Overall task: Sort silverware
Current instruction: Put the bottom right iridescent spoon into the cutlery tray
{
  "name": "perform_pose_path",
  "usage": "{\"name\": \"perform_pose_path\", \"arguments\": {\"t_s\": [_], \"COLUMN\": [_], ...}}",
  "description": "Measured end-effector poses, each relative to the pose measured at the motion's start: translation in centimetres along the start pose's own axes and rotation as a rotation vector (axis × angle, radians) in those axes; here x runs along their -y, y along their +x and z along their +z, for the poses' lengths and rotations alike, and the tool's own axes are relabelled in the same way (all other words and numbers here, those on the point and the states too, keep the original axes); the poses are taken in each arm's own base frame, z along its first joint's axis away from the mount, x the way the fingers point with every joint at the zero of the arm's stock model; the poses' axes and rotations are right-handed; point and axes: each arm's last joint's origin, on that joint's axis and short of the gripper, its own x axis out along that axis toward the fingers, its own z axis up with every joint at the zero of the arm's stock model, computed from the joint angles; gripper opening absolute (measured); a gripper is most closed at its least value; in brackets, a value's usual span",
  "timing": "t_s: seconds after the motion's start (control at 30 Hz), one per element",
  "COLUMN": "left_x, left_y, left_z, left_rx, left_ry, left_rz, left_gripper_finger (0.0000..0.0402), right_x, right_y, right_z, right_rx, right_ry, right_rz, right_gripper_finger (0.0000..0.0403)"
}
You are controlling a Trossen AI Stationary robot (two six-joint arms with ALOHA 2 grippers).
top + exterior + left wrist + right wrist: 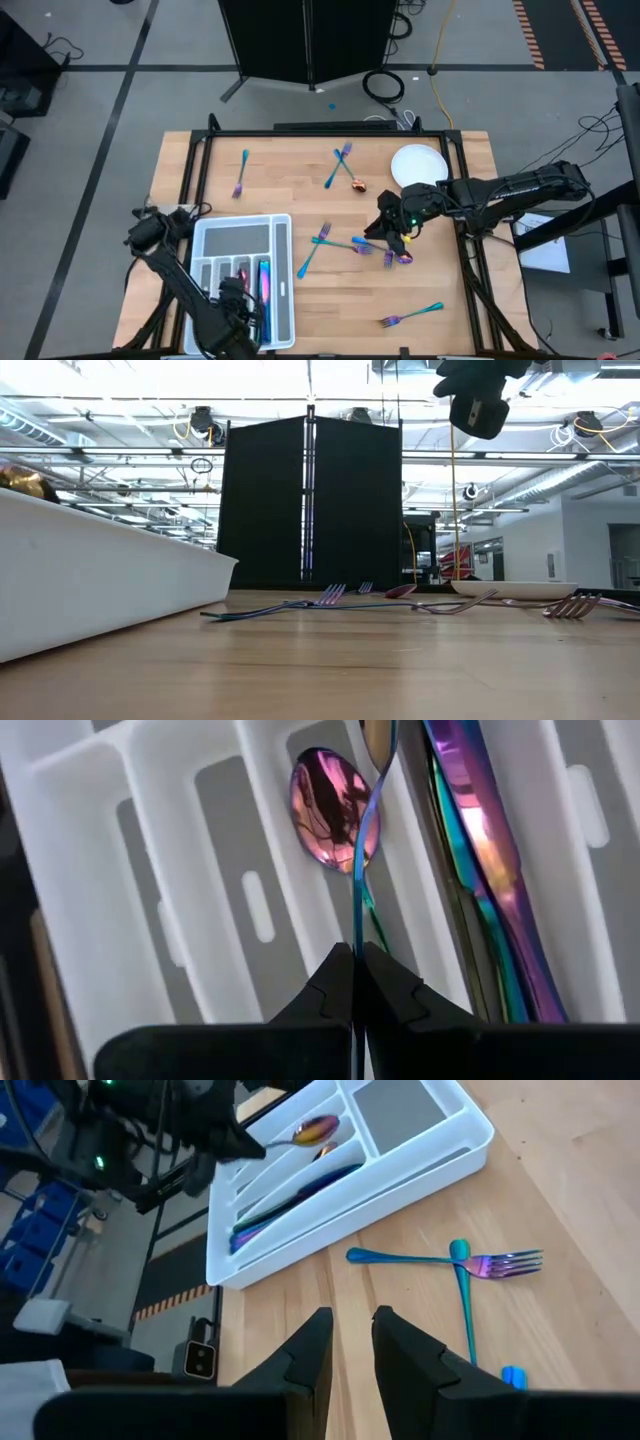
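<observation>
My left gripper (357, 970) hangs over the white tray (283, 300) at the table's near left, shut on a slim iridescent spoon (315, 1128). Its coppery bowl (378, 738) is above a compartment where another spoon (333, 810) lies. Rainbow knives (480, 860) fill the neighbouring compartment. My right gripper (350, 1348) stands open and holds nothing, raised over crossed silverware (325, 245) at mid-table. Loose forks lie at the far left (241, 172), far middle (340, 165) and near right (410, 315). My left gripper pinches the spoon's thin handle (356, 935) between its two fingers, which point steeply down from above. The handle shows edge-on and curves out from the fingertips. The spoon is lifted clear above the tray's compartments.
A round white plate (418, 165) sits at the far right beside my right arm. A small spoon (358, 184) lies left of the plate and a purple fork (390, 258) under my right gripper. Bare wood lies between the tray and the near-right fork.
</observation>
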Motion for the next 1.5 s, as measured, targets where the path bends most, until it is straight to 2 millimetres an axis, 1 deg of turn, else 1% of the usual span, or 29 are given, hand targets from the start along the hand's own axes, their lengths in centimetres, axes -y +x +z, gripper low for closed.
{"name": "perform_pose_path", "arguments": {"t_s": [0.27,0.47,0.6,0.73,0.93,1.1,1.2,1.33,1.5], "left_x": [0.9,1.4,1.2,0.8,1.7,2.6,3.1,3.5,3.6], "left_y": [1.0,1.2,1.2,1.5,2.8,4.4,4.9,5.2,5.3], "left_z": [-0.3,-0.1,-0.2,-0.3,-0.9,-2.0,-2.3,-2.2,-1.9], "left_rx": [0.006,-0.040,-0.070,-0.045,-0.026,-0.048,-0.061,-0.067,-0.079], "left_ry": [-0.018,-0.048,-0.051,-0.047,-0.043,-0.045,-0.058,-0.102,-0.116], "left_rz": [0.011,0.027,0.066,0.126,0.117,0.129,0.109,0.109,0.146], "left_gripper_finger": [0.0006,0.0006,0.0006,0.0006,0.0006,0.0006,0.0008,0.0029,0.0070], "right_x": [0.1,0.1,0.1,0.2,0.2,0.2,0.2,0.2,0.2], "right_y": [0.0,0.0,0.0,0.0,0.0,0.0,0.0,0.0,0.0], "right_z": [0.1,0.1,0.0,0.0,0.0,0.0,0.0,0.0,0.0], "right_rx": [0.003,0.002,-0.001,-0.003,-0.003,-0.004,-0.004,-0.004,-0.002], "right_ry": [0.034,0.035,0.036,0.028,0.016,0.014,0.014,0.014,0.013], "right_rz": [-0.004,-0.005,-0.007,-0.008,-0.008,-0.009,-0.009,-0.009,-0.007], "right_gripper_finger": [0.0064,0.0064,0.0064,0.0064,0.0064,0.0064,0.0064,0.0064,0.0064]}}
